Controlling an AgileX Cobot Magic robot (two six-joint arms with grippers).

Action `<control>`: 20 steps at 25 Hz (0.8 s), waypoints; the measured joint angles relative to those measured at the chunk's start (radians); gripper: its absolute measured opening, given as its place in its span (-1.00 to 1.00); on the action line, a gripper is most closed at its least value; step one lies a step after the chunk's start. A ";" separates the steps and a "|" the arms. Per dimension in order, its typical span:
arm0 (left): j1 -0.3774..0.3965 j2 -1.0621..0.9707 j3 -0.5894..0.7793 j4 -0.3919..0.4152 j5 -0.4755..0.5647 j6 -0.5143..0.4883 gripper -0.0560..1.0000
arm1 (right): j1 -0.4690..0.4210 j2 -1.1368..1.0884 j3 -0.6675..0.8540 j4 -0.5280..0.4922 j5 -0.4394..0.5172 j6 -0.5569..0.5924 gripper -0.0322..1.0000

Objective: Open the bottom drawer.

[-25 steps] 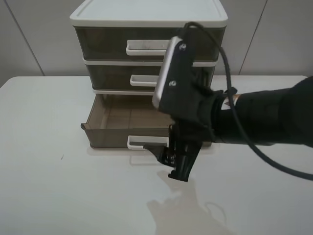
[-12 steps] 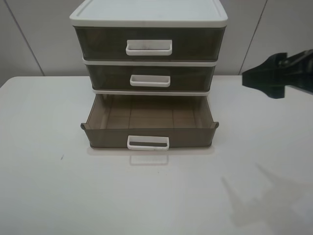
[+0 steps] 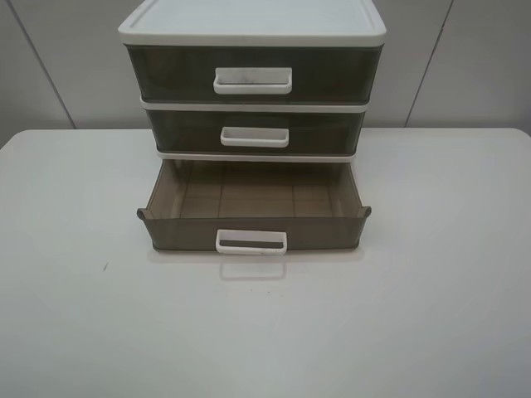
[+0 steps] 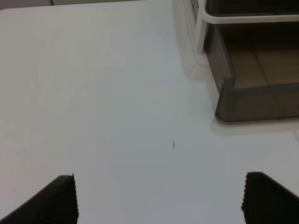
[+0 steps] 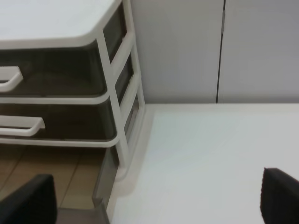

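Nearest to me in the left wrist view, the left gripper (image 4: pixel 159 198) hangs above the white table (image 4: pixel 93 93) with its two dark fingertips (image 4: pixel 63 196) spread wide apart and nothing between them; it touches nothing. A small dark speck (image 4: pixel 173 145) marks the table just beyond it.

In the right wrist view the right gripper (image 5: pixel 159 200) is likewise spread wide, one fingertip (image 5: pixel 32 198) at each lower corner of the picture, empty and clear of the unit. Neither arm appears in the exterior high view.

Further out, the bottom drawer (image 3: pixel 253 217) stands pulled out from the white-framed unit (image 3: pixel 252 25), its front wall well forward of the frame and its shallow brown tray open to view from above. Its white loop handle (image 3: pixel 251 241) sits centred on the front wall. The tray looks empty; faint ribs cross its floor.

Above and behind it, the middle drawer (image 3: pixel 255 133) and the top drawer (image 3: pixel 253 76) sit flush in the frame, closed. The unit stands at the far edge of the table, against a pale grey panelled wall (image 3: pixel 465 58).
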 joint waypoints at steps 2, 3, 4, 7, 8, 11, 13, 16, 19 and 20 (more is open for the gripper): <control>0.000 0.000 0.000 0.000 0.000 0.000 0.47 | 0.000 -0.048 0.000 -0.008 0.047 0.000 0.52; 0.000 0.000 0.000 0.000 0.000 0.000 0.47 | 0.000 -0.070 0.000 -0.013 0.078 0.000 0.52; 0.000 0.000 0.000 0.000 0.000 0.000 0.47 | 0.000 -0.088 0.000 -0.017 0.106 0.000 0.52; 0.000 0.000 0.000 0.000 0.000 0.000 0.47 | 0.000 -0.136 0.000 -0.017 0.183 0.000 0.52; 0.000 0.000 0.000 0.000 0.000 0.000 0.47 | 0.000 -0.143 0.000 -0.017 0.191 0.000 0.52; 0.000 0.000 0.000 0.000 0.000 0.000 0.47 | 0.000 -0.143 0.022 -0.019 0.193 0.000 0.52; 0.000 0.000 0.000 0.000 0.000 0.000 0.47 | 0.000 -0.144 0.057 -0.008 0.187 0.000 0.52; 0.000 0.000 0.000 0.000 0.000 0.000 0.47 | 0.000 -0.144 0.090 0.011 0.194 -0.012 0.52; 0.000 0.000 0.000 0.000 0.000 0.000 0.47 | 0.000 -0.144 0.097 0.016 0.197 -0.019 0.52; 0.000 0.000 0.000 0.000 0.000 0.000 0.47 | 0.000 -0.144 0.097 0.018 0.197 -0.022 0.52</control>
